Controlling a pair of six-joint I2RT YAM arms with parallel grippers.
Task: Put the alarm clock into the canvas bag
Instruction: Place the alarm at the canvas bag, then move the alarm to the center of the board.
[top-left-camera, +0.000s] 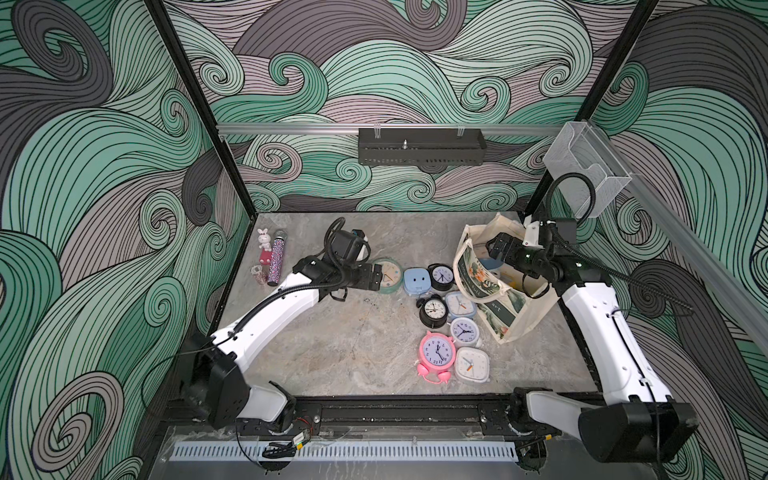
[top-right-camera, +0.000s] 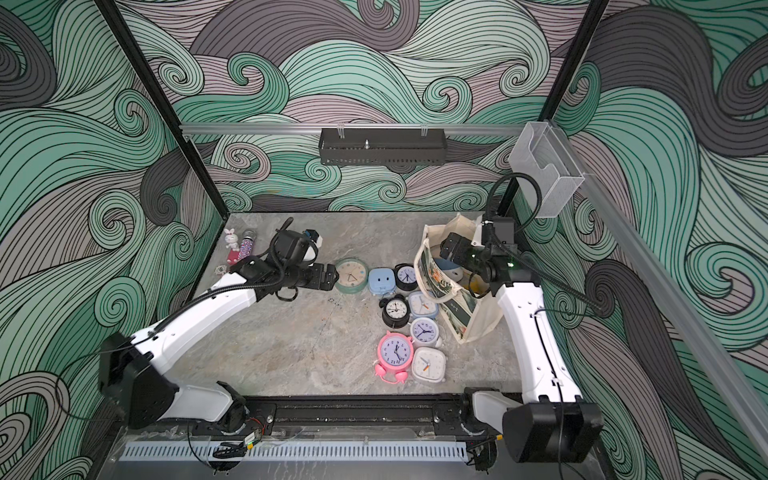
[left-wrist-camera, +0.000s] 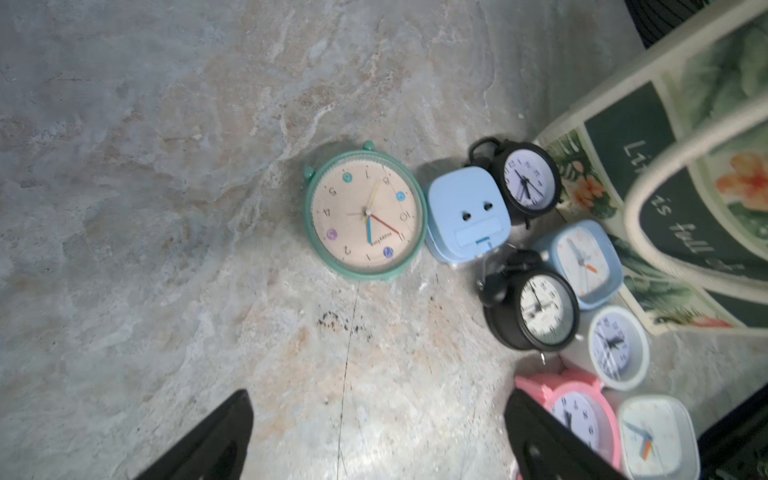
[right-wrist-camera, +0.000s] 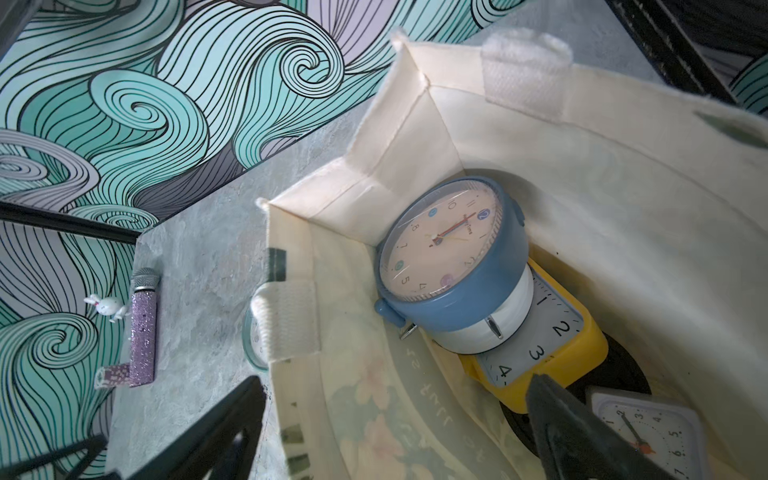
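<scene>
Fingers spread on left gripper (top-left-camera: 377, 277) and right gripper (top-left-camera: 494, 248). Mint-green alarm clock (top-left-camera: 391, 273), three o'clock of left: rigid, likely light, slick; grip across rim.

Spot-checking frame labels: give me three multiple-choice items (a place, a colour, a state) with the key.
1. Where is the blue round clock?
A) inside the canvas bag
B) beside it
C) under it

2. What colour is the clock nearest the left gripper?
A) yellow
B) pink
C) mint green

3. How do the right gripper jaws stand?
A) shut on a clock
B) open, empty
C) shut, empty

Key:
1 A, the right wrist view shows it lying on other clocks between the bag's walls.
2 C, the mint green clock lies right at the fingertips in both top views.
3 B, its fingers stand wide apart over the bag mouth, gripping nothing.
</scene>
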